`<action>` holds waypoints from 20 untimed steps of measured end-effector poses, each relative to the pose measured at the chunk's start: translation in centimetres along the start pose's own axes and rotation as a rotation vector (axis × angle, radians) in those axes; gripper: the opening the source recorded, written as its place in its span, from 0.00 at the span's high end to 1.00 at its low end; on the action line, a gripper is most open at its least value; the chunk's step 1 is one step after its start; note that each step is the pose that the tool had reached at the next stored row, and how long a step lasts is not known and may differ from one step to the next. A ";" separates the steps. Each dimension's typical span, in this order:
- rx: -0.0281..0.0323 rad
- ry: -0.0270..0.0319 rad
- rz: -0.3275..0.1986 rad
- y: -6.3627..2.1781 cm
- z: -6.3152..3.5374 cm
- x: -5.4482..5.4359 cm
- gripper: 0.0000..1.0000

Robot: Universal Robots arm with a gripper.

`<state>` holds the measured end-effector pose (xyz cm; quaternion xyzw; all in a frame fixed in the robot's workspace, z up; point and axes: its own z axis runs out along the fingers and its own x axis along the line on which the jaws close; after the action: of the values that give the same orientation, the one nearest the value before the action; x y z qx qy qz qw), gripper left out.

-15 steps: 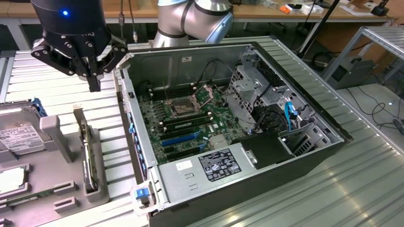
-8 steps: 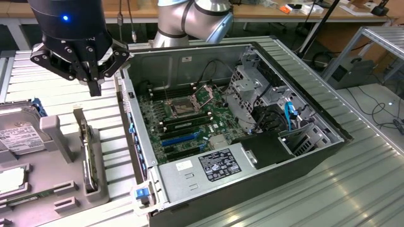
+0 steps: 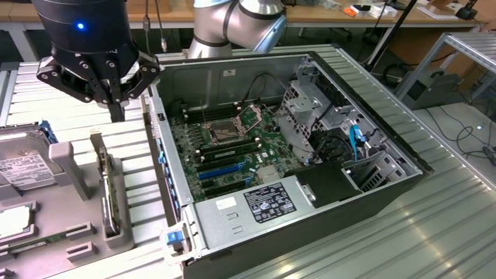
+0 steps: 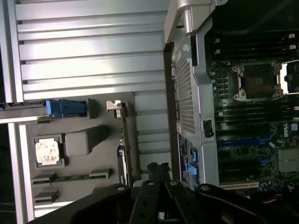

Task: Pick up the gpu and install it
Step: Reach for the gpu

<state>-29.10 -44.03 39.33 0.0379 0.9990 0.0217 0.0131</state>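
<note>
The arm's black claw (image 3: 118,111), with a blue light on its body, is clenched tight with nothing between its fingers. It hangs above the grey moulded parts tray (image 3: 78,232), which sits beside the open black desktop computer case (image 3: 372,192). The gpu (image 3: 105,186), a thin flat card standing on edge in a slot of that tray, lies below the claw and a little nearer the camera in the exterior view, well apart from the fingertips. Its long axis runs roughly parallel to the case's near side wall. In the wrist view the gpu (image 4: 124,140) shows as a narrow strip, just off to one side of the claw (image 4: 158,172).

The green motherboard (image 4: 252,116) carries white lettering that looks like "DELL". The black label on the silver power supply (image 3: 268,203) and the white label on the boxy silver hard drive (image 3: 20,168) are too small to read.
</note>
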 end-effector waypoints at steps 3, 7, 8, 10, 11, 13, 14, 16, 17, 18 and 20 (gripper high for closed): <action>0.0000 0.0000 0.000 -0.39 -0.02 0.0 0.90; 0.0001 0.0000 0.000 -0.72 -0.03 -0.1 0.90; 0.0000 0.0000 0.000 -0.83 -0.04 -0.1 0.90; 0.0000 0.0000 0.000 -1.08 -0.05 -0.1 0.90; 0.0001 0.0001 0.000 -1.23 -0.06 -0.1 0.90; 0.0000 0.0000 0.000 -1.59 -0.07 -0.1 0.90; 0.0000 0.0000 0.000 -1.72 -0.08 -0.1 0.90; 0.0000 0.0000 0.000 -2.11 -0.09 -0.2 0.90; 0.0001 0.0001 0.000 -2.33 -0.10 -0.2 0.90; 0.0000 0.0000 0.000 -2.50 -0.11 -0.2 0.90; 0.0001 0.0001 0.000 -2.88 -0.13 -0.2 0.90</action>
<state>-29.10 -46.92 39.34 0.0379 0.9990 0.0217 0.0130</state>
